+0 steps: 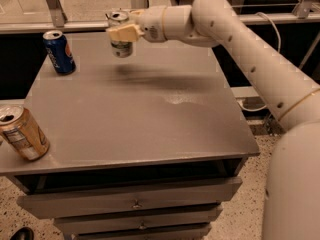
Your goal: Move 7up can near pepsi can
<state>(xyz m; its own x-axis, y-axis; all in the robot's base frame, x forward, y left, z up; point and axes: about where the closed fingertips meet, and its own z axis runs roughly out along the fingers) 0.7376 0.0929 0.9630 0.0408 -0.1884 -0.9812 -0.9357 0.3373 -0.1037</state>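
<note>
- Progress, as I judge it, is past the midpoint: the pick-up is done, and the carry and set-down are left.
- Pepsi can [59,51] stands upright at about 10 o'clock on the table [150,119], near the far-left corner.
- 7up can [122,50] hangs clear of the top at about 12 o'clock, near the far edge, with its shadow on the surface below. It sits to the pepsi can's 3 o'clock with a gap between them.
- Gripper [121,33] is clamped on the 7up can's upper body, one pale pad across its front. The arm [240,39] reaches in from 3 o'clock.
- Left to do: shift the can toward 9 o'clock, lower it upright just beside the pepsi can, and let go.
- Gold can [21,134] stands upright at 8 o'clock on the near-left corner, well apart from that path.
- Nothing stands between the two task cans. The main hazard seems to be nudging the pepsi can on arrival.
- Drawers [135,204] sit under the top, and a cable [272,26] runs behind the arm at 2 o'clock, clear of the work.
</note>
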